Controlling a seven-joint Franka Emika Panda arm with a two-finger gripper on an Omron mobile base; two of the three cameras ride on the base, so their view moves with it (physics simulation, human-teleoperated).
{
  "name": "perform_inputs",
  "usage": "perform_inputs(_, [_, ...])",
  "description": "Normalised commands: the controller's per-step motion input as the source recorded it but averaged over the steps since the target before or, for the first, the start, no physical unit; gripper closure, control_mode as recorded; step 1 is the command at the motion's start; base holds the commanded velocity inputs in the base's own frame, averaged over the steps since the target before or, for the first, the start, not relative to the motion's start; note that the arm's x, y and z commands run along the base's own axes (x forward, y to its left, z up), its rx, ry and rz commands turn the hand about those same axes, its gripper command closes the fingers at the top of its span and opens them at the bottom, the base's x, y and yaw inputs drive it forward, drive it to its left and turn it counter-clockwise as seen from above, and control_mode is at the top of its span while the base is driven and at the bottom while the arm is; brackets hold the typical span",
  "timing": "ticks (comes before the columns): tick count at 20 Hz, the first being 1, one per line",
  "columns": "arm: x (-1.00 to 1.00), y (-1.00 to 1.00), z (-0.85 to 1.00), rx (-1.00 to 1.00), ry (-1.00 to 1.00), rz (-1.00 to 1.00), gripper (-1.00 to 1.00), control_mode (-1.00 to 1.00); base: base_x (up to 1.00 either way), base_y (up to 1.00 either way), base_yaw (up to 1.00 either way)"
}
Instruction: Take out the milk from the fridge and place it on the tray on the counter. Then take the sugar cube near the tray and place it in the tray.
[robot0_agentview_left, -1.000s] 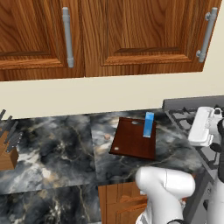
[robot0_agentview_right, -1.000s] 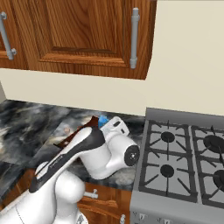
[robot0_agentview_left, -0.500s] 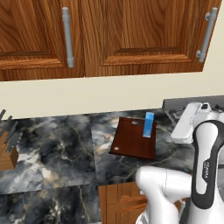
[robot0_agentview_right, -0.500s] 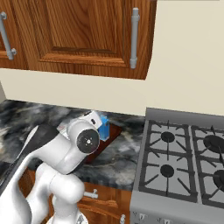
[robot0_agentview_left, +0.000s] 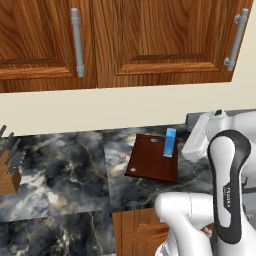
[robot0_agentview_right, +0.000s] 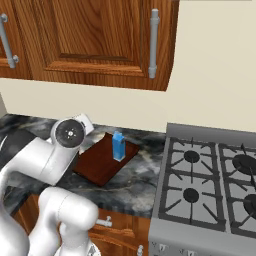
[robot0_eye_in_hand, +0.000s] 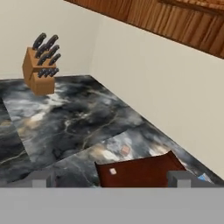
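The bench (robot0_agentview_left: 75, 170) lies bare between the knife block (robot0_agentview_left: 9, 172) at its far left and the tray (robot0_agentview_left: 150, 162), but for the sugar cube close to the tray. On the tray, the milk (robot0_agentview_left: 170, 142) stands upright at the rear right corner; a small white cube lies near the board's front left corner. Wall cabinets (robot0_agentview_left: 125, 40) hang overhead.

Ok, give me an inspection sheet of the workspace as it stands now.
Surface: black marble counter, no spills seen.
Job's things: milk upright on the tray; sugar cube on the counter just off the tray's edge, not yet in it.
Clutter: knife block at the counter's far left.
Hand: hand open, empty.
Cables: nothing seen.
Surroundings: wooden wall cabinets above, gas stove right of the counter, drawers below.
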Motion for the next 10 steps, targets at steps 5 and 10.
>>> perform_inputs(5, [-0.22, 0.65, 0.00, -0.02, 0.00, 0.00, -1.00, -1.00, 0.00, 0.00, 0.00])
perform_inputs(10, [-0.11, 0.74, 0.00, -0.06, 0.00, 0.00, -1.00, -1.00, 0.00, 0.00, 0.00])
